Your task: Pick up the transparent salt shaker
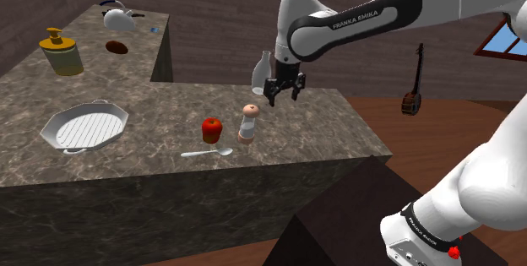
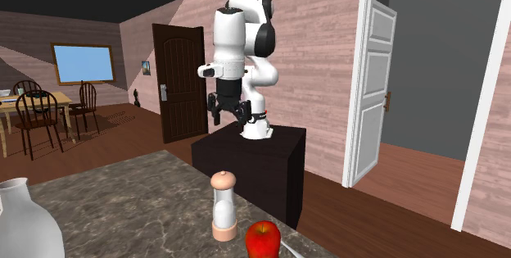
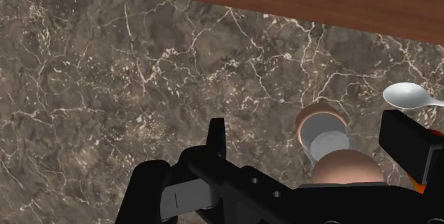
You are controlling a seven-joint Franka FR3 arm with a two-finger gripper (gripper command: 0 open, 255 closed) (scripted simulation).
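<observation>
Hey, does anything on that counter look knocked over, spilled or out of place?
Nothing stands out. The salt shaker stands upright beside the apple, the spoon lies flat near them, and the pan sits level on the counter. No spill shows. The open fingers hang to one side of the salt shaker without touching it.

The bench (image 1: 338,129) carries one salt shaker (image 1: 248,123), one red apple (image 1: 212,129), one spoon (image 1: 208,152), one white ridged pan (image 1: 84,127), one white bottle (image 1: 263,72), one kettle (image 1: 118,19), one yellow-lidded jar (image 1: 62,55) and one brown lump (image 1: 116,47).
</observation>
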